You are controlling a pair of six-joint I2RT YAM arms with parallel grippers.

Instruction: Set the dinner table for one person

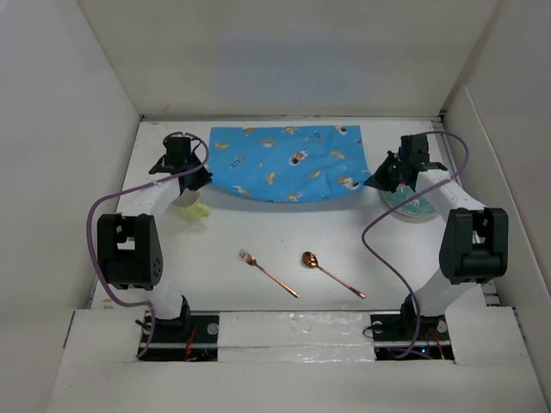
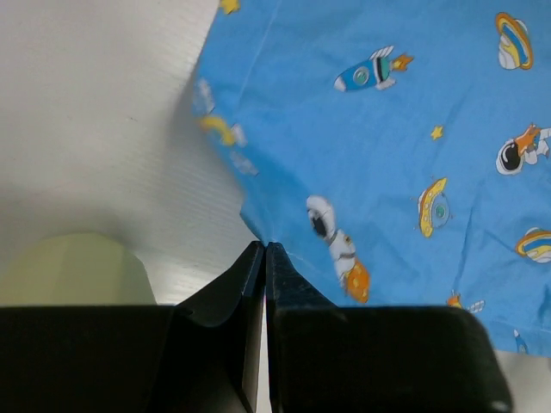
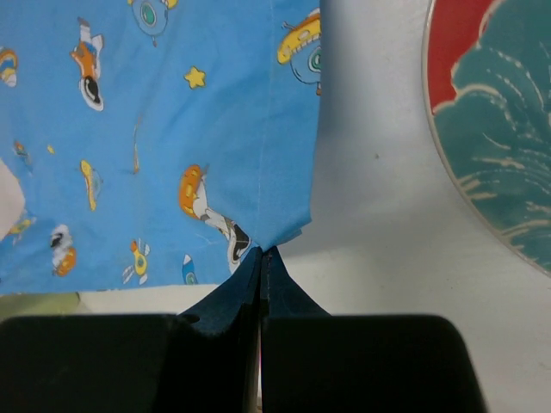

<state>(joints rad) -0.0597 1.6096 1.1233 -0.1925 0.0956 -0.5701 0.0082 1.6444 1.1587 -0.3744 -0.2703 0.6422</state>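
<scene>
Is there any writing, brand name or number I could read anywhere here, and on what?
None can be read.
The blue mat carries only pictures: rockets, astronauts, planets, stars.
The plate shows a teal wave and red, no letters.
The fork and spoon look plain.

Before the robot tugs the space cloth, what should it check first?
1. The left tool is shut on the near left corner of the blue rectangular cloth mat with cartoon spacemen: ok.
2. The right tool is shut on the mat's near right corner: ok.
3. The mat's near edge is straight: not ok, its middle bows toward the arms.
4. The copper-coloured metal fork and copper-coloured metal spoon lie clear of the mat: ok.
5. The round plate with a red and teal pattern is clear of the mat: ok, a gap shows.
6. The pale yellow cup is clear of the left arm: cannot tell.
</scene>
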